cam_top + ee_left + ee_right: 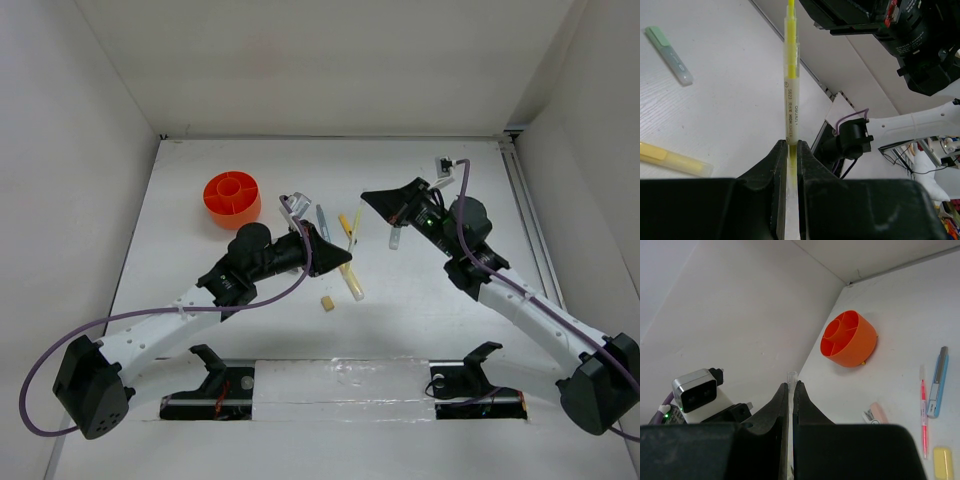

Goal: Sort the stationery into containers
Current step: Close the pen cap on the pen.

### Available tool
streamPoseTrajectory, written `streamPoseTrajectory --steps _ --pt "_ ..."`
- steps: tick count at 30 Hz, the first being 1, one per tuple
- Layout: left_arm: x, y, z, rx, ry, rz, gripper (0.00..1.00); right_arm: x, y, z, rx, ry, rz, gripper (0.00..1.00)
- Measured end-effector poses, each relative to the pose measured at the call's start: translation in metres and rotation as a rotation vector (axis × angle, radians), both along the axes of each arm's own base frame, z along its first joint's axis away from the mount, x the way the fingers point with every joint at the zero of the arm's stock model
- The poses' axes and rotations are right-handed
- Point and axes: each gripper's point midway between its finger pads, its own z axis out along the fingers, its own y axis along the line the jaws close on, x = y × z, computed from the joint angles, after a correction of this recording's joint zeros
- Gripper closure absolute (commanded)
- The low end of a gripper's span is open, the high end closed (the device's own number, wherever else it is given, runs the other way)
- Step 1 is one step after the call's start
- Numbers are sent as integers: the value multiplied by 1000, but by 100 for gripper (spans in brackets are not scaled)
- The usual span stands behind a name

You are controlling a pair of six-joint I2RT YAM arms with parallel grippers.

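The orange cup (232, 197) with inner dividers stands at the back left; it also shows in the right wrist view (847, 337). My left gripper (345, 259) (792, 143) is shut on a yellow highlighter (790, 75) (351, 226), held above the table and pointing away from the jaws. My right gripper (367, 198) (791, 385) is shut on the clear far end of the same highlighter, raised right of the cup. On the table lie a pale yellow marker (355, 286) (675, 160), a pale grey-green marker (670, 47) (394, 238), a grey-blue utility knife, a pink-red pen (923, 415), a pink-grey block (876, 412) and a tan eraser (326, 302).
White walls close the table at the back and both sides. A rail (527, 215) runs along the right edge. Two black stands (210, 385) (470, 380) sit at the near edge. The two grippers are close together over the middle.
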Motion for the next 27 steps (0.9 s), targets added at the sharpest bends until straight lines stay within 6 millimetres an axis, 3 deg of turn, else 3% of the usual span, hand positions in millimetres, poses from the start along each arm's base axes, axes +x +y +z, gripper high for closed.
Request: streamPoseTrajectory --steps 27 --pt "1 0 -8 25 15 4 100 -6 -1 8 11 -22 14 100"
